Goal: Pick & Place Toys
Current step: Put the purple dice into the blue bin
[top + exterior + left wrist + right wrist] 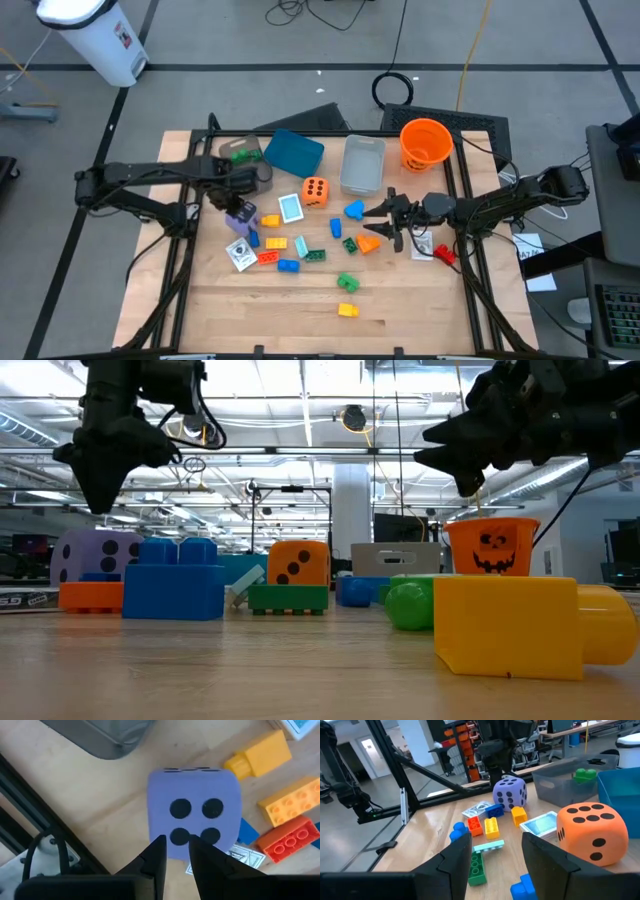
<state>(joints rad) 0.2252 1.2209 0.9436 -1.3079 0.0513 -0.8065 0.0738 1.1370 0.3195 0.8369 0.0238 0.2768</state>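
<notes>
Small plastic bricks lie scattered over the wooden table, among them a yellow brick, a green brick and a blue brick. A purple die rests on the table at the left, four spots up. My left gripper hangs just above it, pointing down, its fingers a narrow gap apart and clear of the die in the low view. An orange die and a card sit mid-table. My right gripper is level, open and has nothing in it, above an orange brick.
At the far side stand a teal box, a grey bin, an orange bucket and a clear bin with a green piece inside. A black frame borders the table. A red brick lies under the right arm.
</notes>
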